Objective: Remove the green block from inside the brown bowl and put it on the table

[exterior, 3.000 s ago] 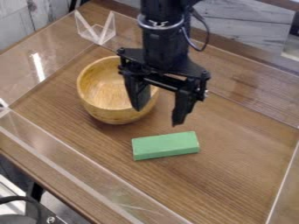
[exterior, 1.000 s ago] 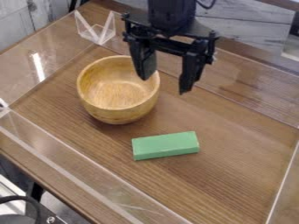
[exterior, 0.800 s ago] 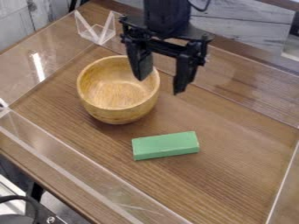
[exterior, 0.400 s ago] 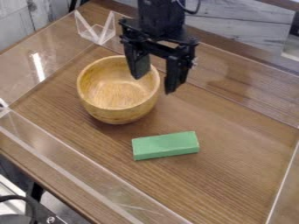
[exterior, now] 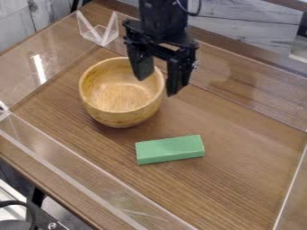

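green block: (exterior: 171,149) flat on the table (exterior: 228,162), out of the bowl, near it and apart from it
block axis: long axis runs mostly left-right across the view, right end angled a bit toward the far side; broad face up
brown bowl: (exterior: 120,94) upright, behind and left of block; no block seen in the visible part of its inside
claw: (exterior: 160,83) wide open, nothing gripped, over bowl's right side and the table next to it
task status: looks done, block already on table
step in hand: likely backing off; lift straight up first so the left finger clears the bowl rim, then swing away; keep jaws spread, no sideways drag, don't pass low over block
risk: finger could catch the rim and tip or shove the bowl
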Controlling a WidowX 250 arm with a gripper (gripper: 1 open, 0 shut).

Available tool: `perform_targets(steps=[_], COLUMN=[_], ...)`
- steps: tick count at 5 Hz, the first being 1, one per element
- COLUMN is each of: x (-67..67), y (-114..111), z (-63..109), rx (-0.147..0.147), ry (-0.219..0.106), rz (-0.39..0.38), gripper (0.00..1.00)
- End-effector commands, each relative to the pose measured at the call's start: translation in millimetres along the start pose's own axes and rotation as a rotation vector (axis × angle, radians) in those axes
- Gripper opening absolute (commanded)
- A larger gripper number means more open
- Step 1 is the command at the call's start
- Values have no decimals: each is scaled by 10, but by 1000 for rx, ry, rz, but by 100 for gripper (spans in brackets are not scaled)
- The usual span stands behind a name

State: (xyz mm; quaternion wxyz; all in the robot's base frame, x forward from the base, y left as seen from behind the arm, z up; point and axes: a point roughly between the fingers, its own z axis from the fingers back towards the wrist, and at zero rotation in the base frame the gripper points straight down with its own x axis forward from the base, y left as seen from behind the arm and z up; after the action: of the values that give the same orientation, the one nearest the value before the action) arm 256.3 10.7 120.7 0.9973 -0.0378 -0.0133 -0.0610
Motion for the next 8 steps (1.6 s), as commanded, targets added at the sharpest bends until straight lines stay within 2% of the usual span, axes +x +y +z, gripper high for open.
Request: perform_targets(steps=[1,2,4,6,7,8], x=[114,201,138,168,76,22], y=[21,20,253,153,51,-49], z=[73,85,2,-15,-18,15], rx=[9,12,11,10,7,4], ry=[-35,-43,-35,-35,-30,-33], rz=[35,60,30,57,31,7], gripper=[100,100,100,100,0,100])
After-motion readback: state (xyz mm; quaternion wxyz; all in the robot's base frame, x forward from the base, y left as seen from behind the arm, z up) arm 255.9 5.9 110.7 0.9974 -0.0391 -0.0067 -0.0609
